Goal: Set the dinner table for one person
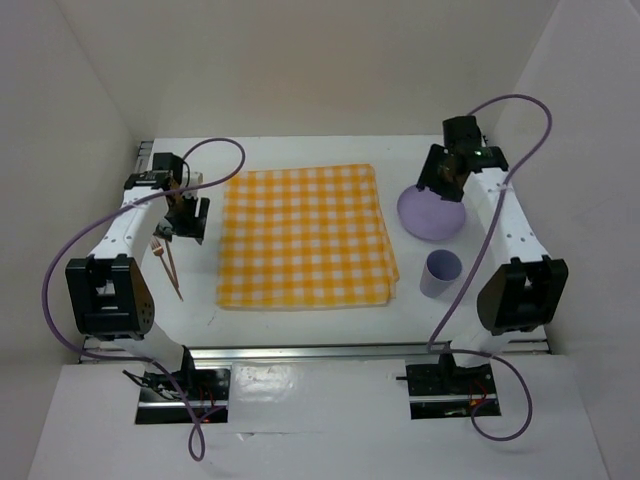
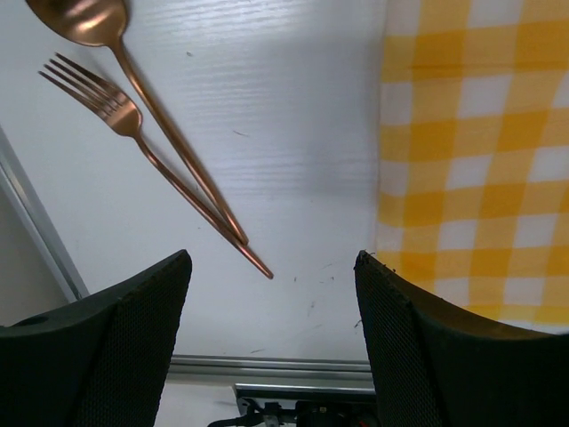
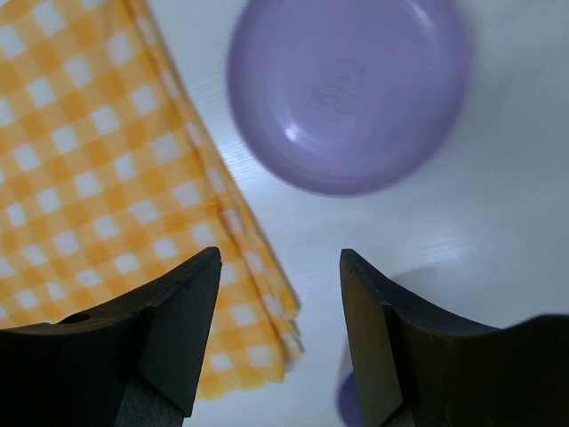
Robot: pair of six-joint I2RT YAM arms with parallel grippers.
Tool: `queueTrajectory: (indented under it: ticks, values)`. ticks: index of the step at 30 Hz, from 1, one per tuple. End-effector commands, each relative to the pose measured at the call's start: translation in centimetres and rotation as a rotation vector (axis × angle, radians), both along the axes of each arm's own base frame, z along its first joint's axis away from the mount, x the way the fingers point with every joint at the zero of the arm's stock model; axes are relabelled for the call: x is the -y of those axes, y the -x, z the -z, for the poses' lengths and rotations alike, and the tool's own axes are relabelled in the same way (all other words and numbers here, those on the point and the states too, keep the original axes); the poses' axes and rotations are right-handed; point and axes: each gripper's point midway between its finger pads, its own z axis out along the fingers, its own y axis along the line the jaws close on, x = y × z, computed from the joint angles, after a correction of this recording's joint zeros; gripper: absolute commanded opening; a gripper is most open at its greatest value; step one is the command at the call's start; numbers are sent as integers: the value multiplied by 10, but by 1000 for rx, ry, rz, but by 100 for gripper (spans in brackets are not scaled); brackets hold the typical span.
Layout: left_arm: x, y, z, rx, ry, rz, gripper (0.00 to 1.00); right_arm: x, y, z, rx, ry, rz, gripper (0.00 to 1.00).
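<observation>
The dinner table (image 1: 300, 148) is a white tabletop with a yellow-and-white checked cloth (image 1: 305, 237) in its middle. A copper fork (image 2: 116, 102) and spoon (image 2: 84, 20) lie side by side left of the cloth, also in the top view (image 1: 166, 262). A purple plate (image 1: 432, 215) and a purple cup (image 1: 440, 273) stand right of the cloth. My left gripper (image 2: 271, 267) is open and empty above bare table between the cutlery and the cloth (image 2: 480, 160). My right gripper (image 3: 280, 262) is open and empty, hovering near the plate (image 3: 348, 89) and the cloth's edge (image 3: 98, 178).
A silver rail (image 1: 330, 352) runs along the near table edge, with both arm bases behind it. White walls close in the left, right and far sides. The cup's rim shows by my right finger (image 3: 345, 396).
</observation>
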Motion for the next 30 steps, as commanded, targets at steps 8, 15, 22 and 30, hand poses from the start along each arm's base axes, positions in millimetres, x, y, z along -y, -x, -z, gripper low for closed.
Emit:
queueTrajectory:
  ticks: [8,15,22,30]
  values:
    - [17,4,5,-3,81,28,81,70,-1,30,-62,16,106,62]
    - [17,10,8,-4,81,28,81,137,-13,101,-145,-85,372,55]
    - [14,10,8,-7,62,21,81,143,-16,154,-251,-77,420,55]
    - [10,10,14,-27,42,13,81,139,-29,196,-302,-123,427,35]
